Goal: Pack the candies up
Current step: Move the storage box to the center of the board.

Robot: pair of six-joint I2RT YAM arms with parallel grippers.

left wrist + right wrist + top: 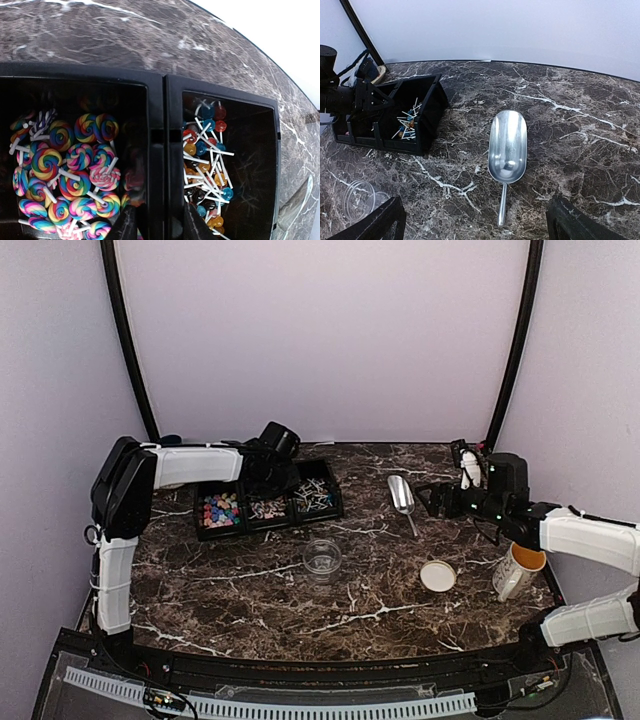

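With the candies [75, 165] lying in the tray [100, 75] and the left gripper [160, 227] straddling its divider [156, 125] on narrowly parted fingers [127, 227] (grip cannot be told), the right gripper [477, 225] is hovering spread wide, likely needing centring over the scoop handle [503, 207].

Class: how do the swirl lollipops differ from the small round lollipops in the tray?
The swirl lollipops are larger flat discs in rainbow spirals; the round lollipops are small, single-coloured: blue, orange, red. In the left wrist view swirls lie left of the divider, round ones right. Both have white sticks.
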